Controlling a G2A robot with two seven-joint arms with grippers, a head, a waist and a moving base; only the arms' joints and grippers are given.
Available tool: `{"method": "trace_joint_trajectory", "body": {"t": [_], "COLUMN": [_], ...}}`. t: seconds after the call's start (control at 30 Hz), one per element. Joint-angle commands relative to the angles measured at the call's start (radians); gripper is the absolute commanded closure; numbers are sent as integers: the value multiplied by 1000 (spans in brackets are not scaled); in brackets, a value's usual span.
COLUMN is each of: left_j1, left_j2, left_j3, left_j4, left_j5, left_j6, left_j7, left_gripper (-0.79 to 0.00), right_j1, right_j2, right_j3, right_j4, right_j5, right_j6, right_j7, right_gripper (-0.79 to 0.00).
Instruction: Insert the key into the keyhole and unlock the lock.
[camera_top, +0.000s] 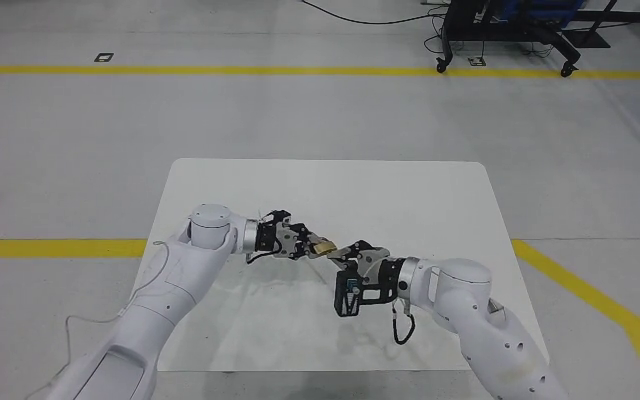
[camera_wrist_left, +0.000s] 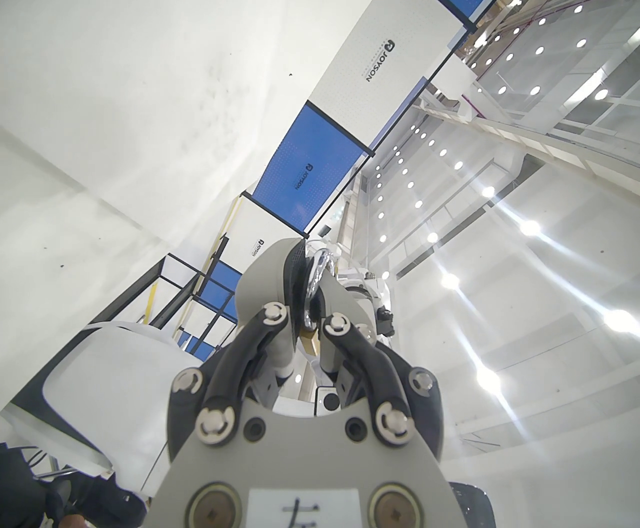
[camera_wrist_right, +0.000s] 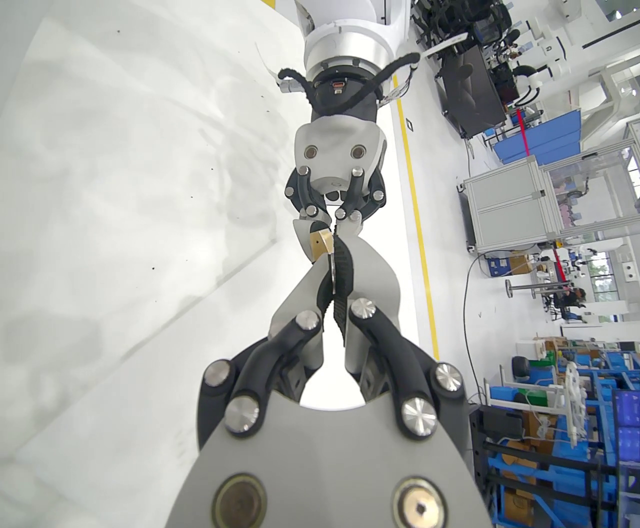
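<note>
Both arms meet above the middle of the white table (camera_top: 420, 190). My left gripper (camera_top: 303, 240) is shut on a small brass padlock (camera_top: 322, 245). In the left wrist view the silver shackle (camera_wrist_left: 318, 270) and brass body (camera_wrist_left: 306, 341) sit between its fingers (camera_wrist_left: 265, 285). My right gripper (camera_top: 349, 259) faces it from the other side, shut on a flat silver key (camera_wrist_right: 332, 272). The key's front end touches the brass padlock (camera_wrist_right: 320, 243), which the left gripper (camera_wrist_right: 325, 227) holds opposite. How deep the key sits in the keyhole is hidden.
Bare table surface lies all around the two grippers. Yellow floor lines (camera_top: 200, 69) run behind and beside the table. A black wheeled frame (camera_top: 505, 35) stands on the floor at the far right, well away.
</note>
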Motion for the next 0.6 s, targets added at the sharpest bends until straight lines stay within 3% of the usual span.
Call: {"method": "trace_joint_trajectory", "body": {"t": [0.0,0.57], "left_j1": [0,-7], "left_j2": [-1,-3], "left_j3": [2,15], "left_j4": [0,7], "left_j5": [-3,-2], "left_j6": [0,5], "left_j7": [-2,3], "left_gripper": [0,0], "right_j1": [3,38], "right_j2": [1,5], "right_j3": [-5,-60], "right_j4": [8,25], "right_j5": [-2,-8], "right_j6": [1,18], "right_j7": [-8,33], "right_gripper": [0,0]}}
